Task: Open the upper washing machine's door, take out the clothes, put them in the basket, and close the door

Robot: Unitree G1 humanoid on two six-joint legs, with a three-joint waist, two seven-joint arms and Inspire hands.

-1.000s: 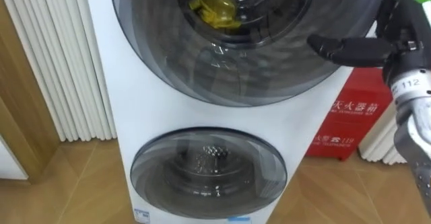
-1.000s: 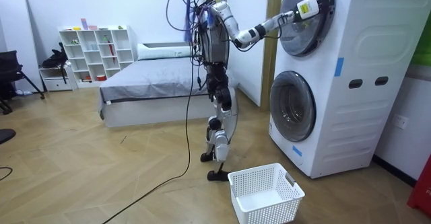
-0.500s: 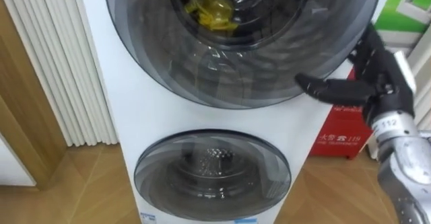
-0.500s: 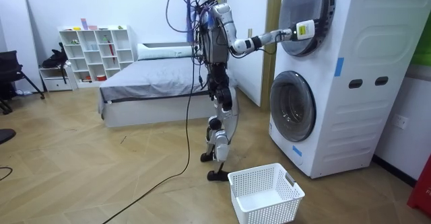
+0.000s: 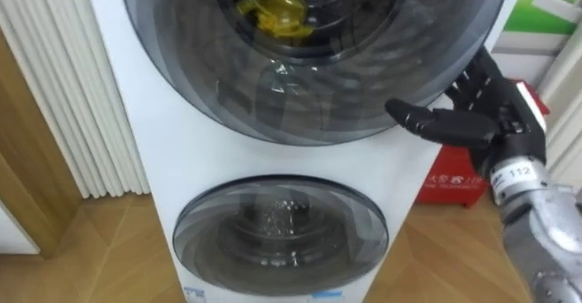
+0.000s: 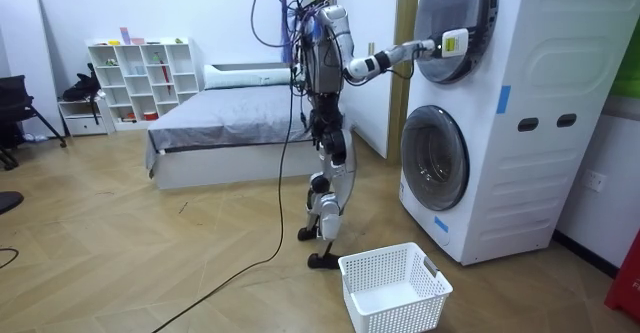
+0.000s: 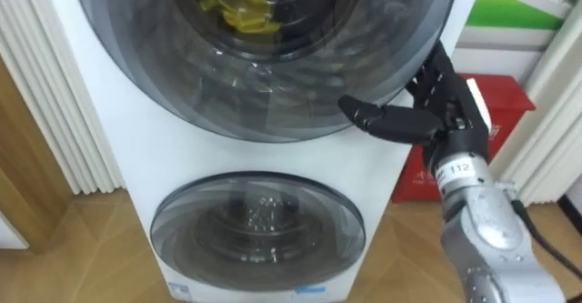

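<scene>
A yellow garment point(image 5: 268, 7) lies inside the upper drum, seen through the dark glass of the upper door point(image 5: 364, 94) of the white stacked washing machine point(image 5: 127, 157). The door stands closed. My right hand point(image 5: 477, 116) is at the door's lower right rim, open. Its thumb points left under the glass and its fingers point(image 7: 435, 77) reach up against the rim. In the room view I stand upright facing the machine, right hand point(image 6: 447, 43) stretched out to the upper door.
The lower door point(image 5: 277, 235) is closed too. A red box point(image 5: 450, 180) stands on the floor right of the machine, and white vertical slats point(image 5: 55, 94) line the left. A white laundry basket point(image 6: 393, 288) sits on the floor by my feet, with a bed point(image 6: 220, 133) behind me.
My right hand has come down from the door's upper right to its lower right rim and a little leftward. The door stays closed. The eye view has shifted slightly.
</scene>
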